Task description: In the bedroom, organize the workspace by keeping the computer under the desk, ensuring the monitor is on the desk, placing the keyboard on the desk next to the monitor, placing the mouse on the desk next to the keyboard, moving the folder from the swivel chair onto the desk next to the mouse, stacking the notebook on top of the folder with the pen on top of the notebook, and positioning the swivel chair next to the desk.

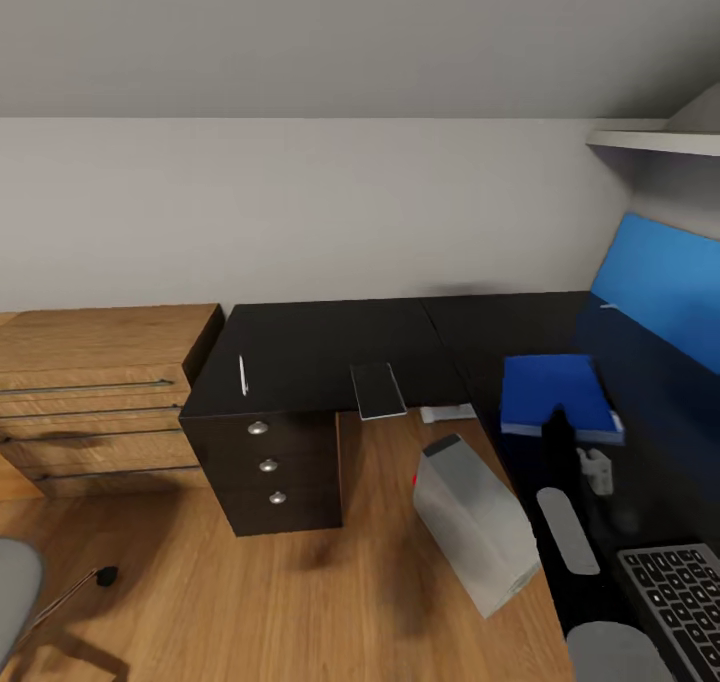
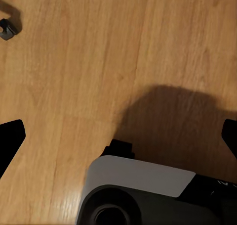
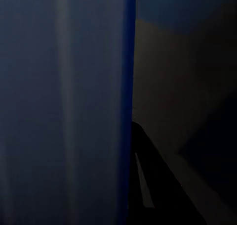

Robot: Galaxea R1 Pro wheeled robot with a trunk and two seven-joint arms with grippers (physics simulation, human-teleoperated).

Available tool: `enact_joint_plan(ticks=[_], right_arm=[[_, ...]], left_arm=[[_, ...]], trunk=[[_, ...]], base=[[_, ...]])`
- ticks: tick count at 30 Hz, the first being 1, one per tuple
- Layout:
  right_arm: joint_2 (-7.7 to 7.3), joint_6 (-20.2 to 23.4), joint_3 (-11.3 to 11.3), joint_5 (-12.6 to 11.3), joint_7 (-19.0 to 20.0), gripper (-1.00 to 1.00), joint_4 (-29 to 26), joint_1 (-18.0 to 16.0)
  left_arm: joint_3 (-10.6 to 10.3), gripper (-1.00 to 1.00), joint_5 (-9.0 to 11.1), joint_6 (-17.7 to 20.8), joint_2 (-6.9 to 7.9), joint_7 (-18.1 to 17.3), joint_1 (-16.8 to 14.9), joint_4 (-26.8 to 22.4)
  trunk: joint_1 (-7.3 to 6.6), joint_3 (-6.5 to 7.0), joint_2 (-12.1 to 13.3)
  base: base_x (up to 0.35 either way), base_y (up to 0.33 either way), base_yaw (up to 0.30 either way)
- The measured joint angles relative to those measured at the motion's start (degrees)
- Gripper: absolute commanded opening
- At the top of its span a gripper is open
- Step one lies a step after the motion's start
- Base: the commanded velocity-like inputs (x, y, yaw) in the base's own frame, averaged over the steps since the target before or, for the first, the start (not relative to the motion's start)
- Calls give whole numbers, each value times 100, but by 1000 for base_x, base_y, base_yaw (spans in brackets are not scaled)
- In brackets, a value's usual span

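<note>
head view: blue folder [image 1: 556,390] on black bench [image 1: 330,347] w/ pen [image 1: 242,374]; left tool [image 2: 118,136] fingers spread open, right tool state can't tell.

A wooden dresser [image 1: 95,392] stands against the white wall [image 1: 300,207], beside a black cabinet [image 1: 268,467] with 3 round knobs. A white shelf [image 1: 655,140] hangs above, over wood flooring [image 1: 300,602].

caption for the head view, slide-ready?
L-shaped black desk with pen, blue folder and keyboard; grey computer tilted on the floor.
</note>
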Motion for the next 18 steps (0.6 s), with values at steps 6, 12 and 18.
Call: enact_joint_plan(ticks=[6,12,18], right_arm=[[250,-1924,16,37,-12,-100,1708,-1024],[495,-2291,-21,-412,2,-100,1895,-1121],[500,-2303,2,-1245,30,-100,1906,-1124]], left_arm=[[1,100,-2,0,-3,0,0,0],[2,100,2,-3,-3,0,1,-1],[5,100,2,-7,-11,0,1,-7]], trunk=[[0,-1,-1],[0,-1,-1],[-4,-1,-1]], base=[[1,-2,0],[3,0,0],[217,0,0]])
